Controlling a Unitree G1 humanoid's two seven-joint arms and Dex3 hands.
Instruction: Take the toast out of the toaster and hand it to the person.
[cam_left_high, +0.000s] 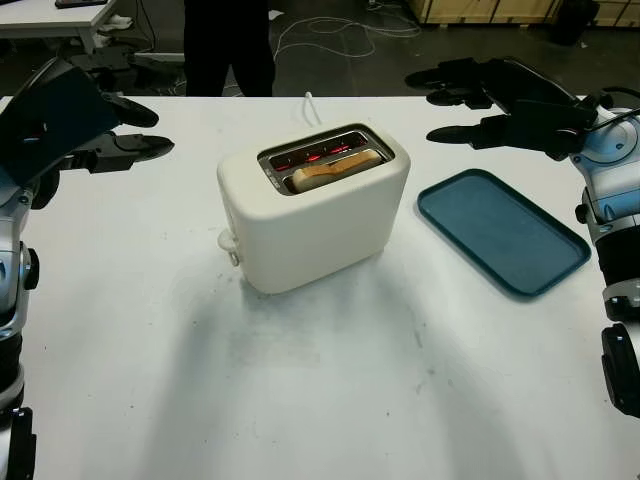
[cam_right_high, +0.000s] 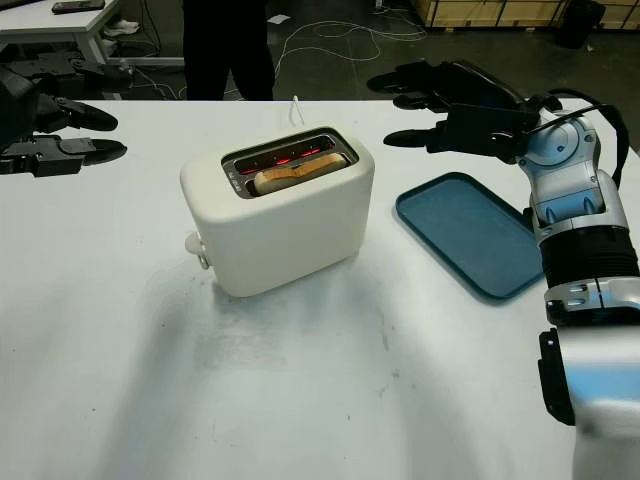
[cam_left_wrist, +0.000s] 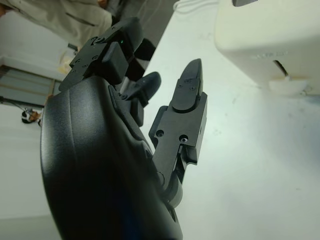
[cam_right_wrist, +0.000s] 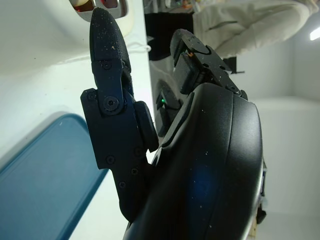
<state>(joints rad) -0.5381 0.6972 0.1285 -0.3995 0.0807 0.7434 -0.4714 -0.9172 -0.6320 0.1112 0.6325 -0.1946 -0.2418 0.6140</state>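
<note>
No legible text anywhere in the scene.

The cream toaster carried a faint embossed line of characters on its side wall in the left wrist view, too blurred to make out; its slots, the toast, the blue tray and the white table bore no lettering, brand mark or number that could be read. The black shells of the left hand and the right hand showed screw heads and no printed label.
</note>
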